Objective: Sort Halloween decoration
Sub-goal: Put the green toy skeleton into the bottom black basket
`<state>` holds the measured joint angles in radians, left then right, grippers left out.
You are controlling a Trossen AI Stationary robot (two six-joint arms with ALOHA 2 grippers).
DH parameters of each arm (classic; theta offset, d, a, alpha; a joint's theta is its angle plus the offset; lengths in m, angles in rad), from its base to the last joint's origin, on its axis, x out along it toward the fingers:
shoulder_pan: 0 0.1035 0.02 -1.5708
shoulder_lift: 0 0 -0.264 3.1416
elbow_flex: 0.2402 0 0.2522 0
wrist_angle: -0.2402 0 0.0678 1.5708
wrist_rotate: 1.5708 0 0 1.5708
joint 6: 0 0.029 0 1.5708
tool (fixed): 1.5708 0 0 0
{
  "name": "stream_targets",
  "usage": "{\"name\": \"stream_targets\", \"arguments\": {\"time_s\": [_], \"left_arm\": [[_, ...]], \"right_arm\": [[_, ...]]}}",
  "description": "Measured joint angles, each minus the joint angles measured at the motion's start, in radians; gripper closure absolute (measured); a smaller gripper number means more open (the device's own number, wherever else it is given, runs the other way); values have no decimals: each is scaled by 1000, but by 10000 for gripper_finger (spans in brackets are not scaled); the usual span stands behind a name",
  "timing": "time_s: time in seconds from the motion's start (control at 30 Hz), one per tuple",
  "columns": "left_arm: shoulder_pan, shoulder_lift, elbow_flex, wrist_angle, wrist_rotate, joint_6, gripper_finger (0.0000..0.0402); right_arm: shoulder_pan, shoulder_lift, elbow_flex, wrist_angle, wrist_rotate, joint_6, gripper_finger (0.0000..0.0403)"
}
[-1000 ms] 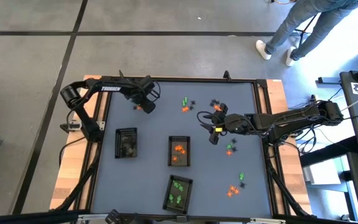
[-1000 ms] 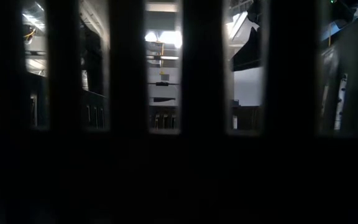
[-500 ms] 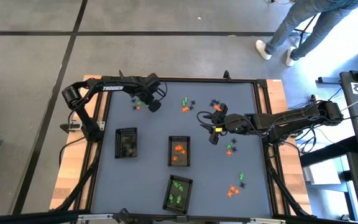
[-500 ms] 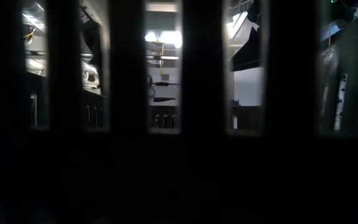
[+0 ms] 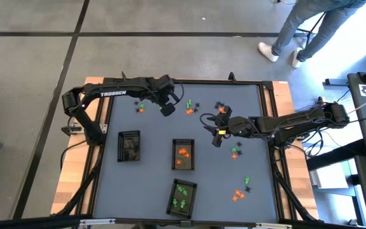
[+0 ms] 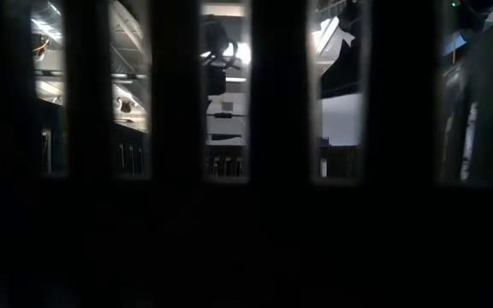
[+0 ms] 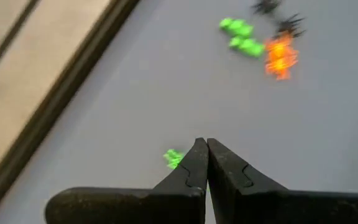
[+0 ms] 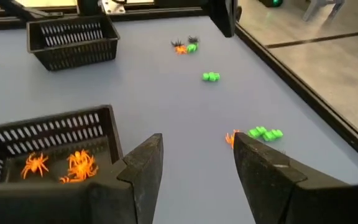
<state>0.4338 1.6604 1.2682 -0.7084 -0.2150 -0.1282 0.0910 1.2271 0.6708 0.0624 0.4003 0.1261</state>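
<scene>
Tiny orange, green and black Halloween trinkets lie scattered on the grey table (image 5: 151, 184). One cluster (image 5: 190, 106) lies at the far middle, and a green and orange pair (image 5: 140, 107) at the far left. My left gripper (image 5: 167, 109) (image 7: 202, 148) hovers between these two, shut, with a green trinket (image 7: 173, 158) showing beyond its tip. My right gripper (image 5: 218, 137) (image 8: 197, 155) stands open right of the tray of orange trinkets (image 5: 183, 154) (image 8: 48, 155), with nothing between its fingers. My left gripper holds nothing. The trinket lies on the table, below the fingertips.
A dark tray (image 5: 129, 146) stands at the left and a tray with green trinkets (image 5: 183, 196) near the front. More trinkets lie at the right (image 5: 235, 151) and near right (image 5: 240, 191). A person (image 5: 304, 25) stands beyond the far right corner. Dark tray slats (image 6: 272, 128) block the low view.
My left gripper has travelled toward the table's right edge, away from the green and orange pair at the far left, which now lies uncovered behind it. My right arm has kept still.
</scene>
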Motion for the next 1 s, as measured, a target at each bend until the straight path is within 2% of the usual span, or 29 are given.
{"name": "stream_targets", "arguments": {"time_s": [0.17, 0.47, 0.6, 0.87, 1.0], "left_arm": [[12, 30, -37, 10, -1, -28, 391], [55, 143, -93, 13, 0, -130, 297], [57, 191, -93, 46, 23, -183, 271], [57, 260, -90, 63, 20, -269, 261], [55, 277, -87, 69, 6, -282, 271]], "right_arm": [[0, 17, 1, 8, 0, 5, 210], [0, 39, 0, 14, -10, 7, 210], [0, 46, 0, 18, -11, 7, 210], [0, 54, -1, 13, -12, 7, 210], [0, 53, 0, 13, -13, 7, 210]]}}
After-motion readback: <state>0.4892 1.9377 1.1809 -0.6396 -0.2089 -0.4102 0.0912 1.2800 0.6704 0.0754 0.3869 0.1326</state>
